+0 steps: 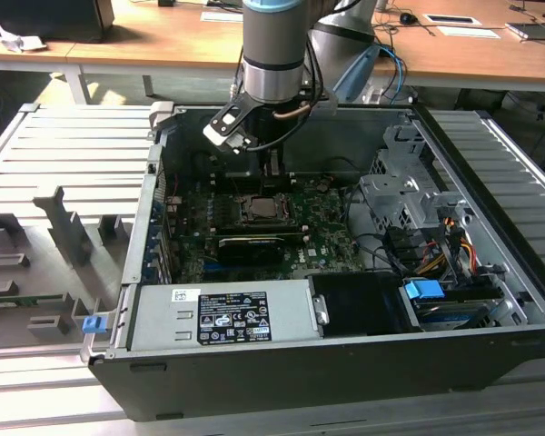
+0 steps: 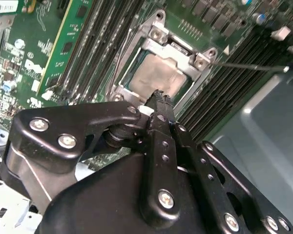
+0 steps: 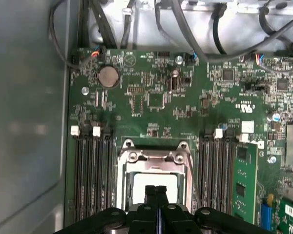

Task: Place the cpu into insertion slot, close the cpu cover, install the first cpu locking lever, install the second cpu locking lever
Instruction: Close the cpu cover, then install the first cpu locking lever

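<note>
The chip point(image 2: 156, 78) lies flat in its socket point(image 1: 265, 211) on the green board point(image 3: 151, 122), with the metal cover point(image 2: 154, 45) folded down around it. The tool point(image 2: 159, 95) points down at the chip, its two fingers pressed together with nothing between them. In the exterior view, the arm point(image 1: 274, 45) stands upright over the open computer case point(image 1: 345, 381), wrist reaching inside.

You can read no wording here. The black-and-white label point(image 1: 232, 318) on the grey power supply box point(image 1: 291, 313) carries print and symbols too small to make out. On the green circuit board point(image 3: 195, 112) you see a white printed triangle sign point(image 3: 130, 60) and tiny white lettering, illegible.
</note>
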Action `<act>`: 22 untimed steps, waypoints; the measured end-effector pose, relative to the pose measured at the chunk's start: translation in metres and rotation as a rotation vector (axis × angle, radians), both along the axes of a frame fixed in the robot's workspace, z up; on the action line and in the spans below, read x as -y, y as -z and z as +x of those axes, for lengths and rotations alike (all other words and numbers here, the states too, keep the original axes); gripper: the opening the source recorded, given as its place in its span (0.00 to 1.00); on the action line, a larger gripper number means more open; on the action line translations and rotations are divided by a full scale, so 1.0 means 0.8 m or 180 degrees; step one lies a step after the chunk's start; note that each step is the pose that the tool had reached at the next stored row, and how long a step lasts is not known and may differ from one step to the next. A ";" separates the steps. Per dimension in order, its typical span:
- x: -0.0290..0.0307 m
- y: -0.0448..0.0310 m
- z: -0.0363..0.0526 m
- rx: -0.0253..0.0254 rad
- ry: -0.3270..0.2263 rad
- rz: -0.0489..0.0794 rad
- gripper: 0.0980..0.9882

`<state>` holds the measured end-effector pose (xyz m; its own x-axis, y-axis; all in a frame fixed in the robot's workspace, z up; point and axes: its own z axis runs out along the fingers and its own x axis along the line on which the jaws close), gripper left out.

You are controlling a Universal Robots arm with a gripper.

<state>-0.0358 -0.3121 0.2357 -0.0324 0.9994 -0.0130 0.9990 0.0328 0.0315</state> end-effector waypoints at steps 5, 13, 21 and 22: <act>0.0000 0.0003 -0.014 0.0000 0.0000 0.0000 0.01; 0.0000 -0.0026 -0.019 0.0000 0.0000 0.0002 0.01; 0.0000 -0.0150 -0.019 0.0000 0.0000 0.0001 0.01; 0.0000 -0.0163 -0.019 0.0000 0.0000 0.0000 0.01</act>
